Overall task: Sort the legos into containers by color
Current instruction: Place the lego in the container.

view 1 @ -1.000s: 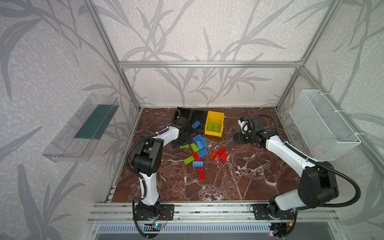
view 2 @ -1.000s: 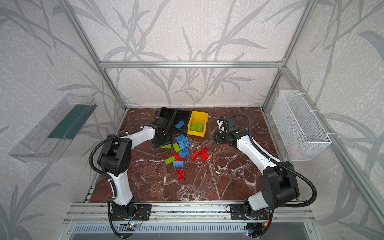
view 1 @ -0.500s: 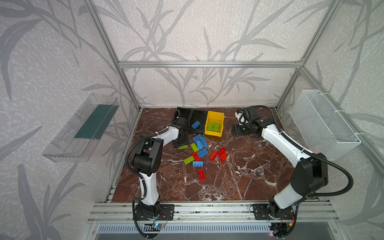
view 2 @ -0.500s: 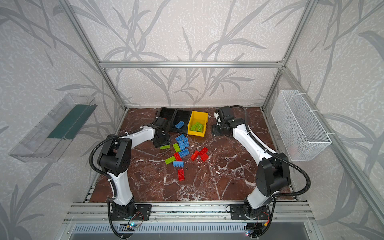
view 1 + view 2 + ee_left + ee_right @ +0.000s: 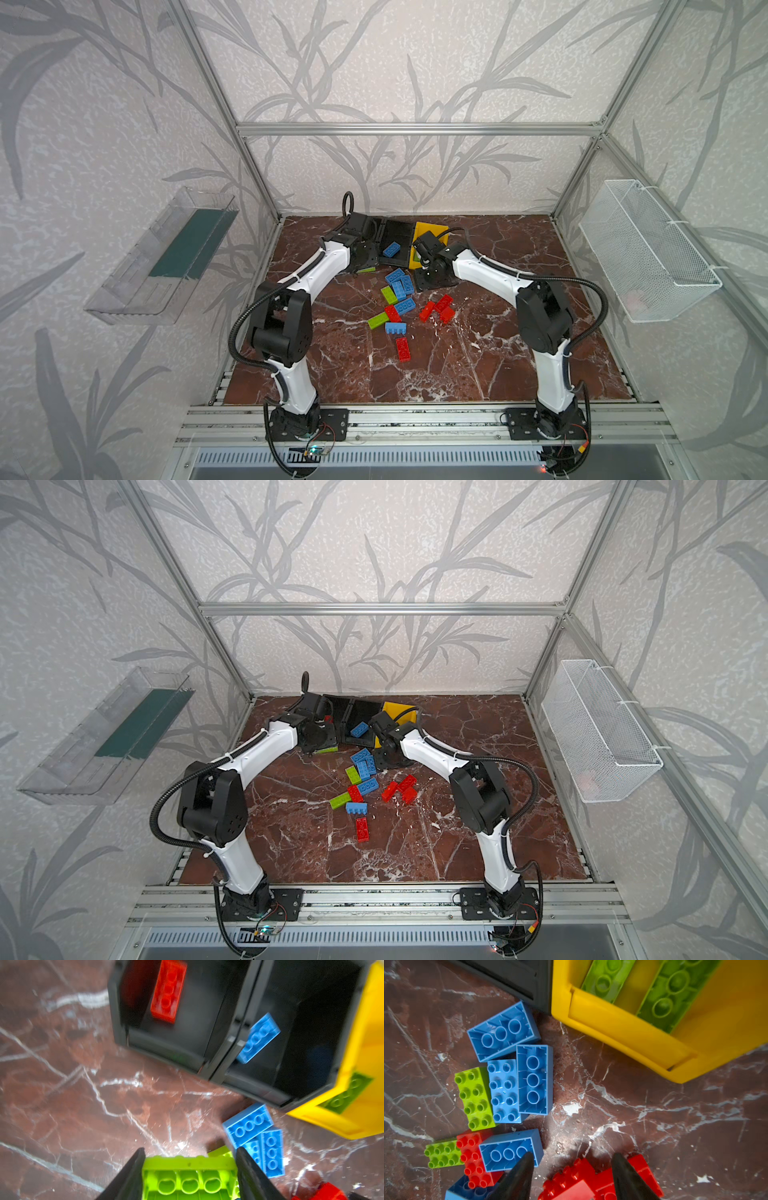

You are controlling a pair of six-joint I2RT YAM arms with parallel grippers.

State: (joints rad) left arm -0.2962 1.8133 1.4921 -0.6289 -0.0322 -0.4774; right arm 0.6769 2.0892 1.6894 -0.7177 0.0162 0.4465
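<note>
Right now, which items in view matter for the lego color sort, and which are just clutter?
Job: red bricks, blue bricks, lime bricks, black bin with red, black bin with blue, yellow bin.
Lying about: white wire basket, clear tray.

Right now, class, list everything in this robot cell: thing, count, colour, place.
Black bins: two, black, table's back; one holds a red brick, one a blue brick.
Yellow bin: one, yellow, beside them; two lime bricks show inside.
Loose bricks: five blue, five red, two lime, mid-table.
Wire basket: one, white, right wall.
Clear tray: one, clear, left wall.
Table: one, red-brown marble.
Left claw: one, black, shut on a lime brick.
Right claw: one, black, open above red bricks.
</note>
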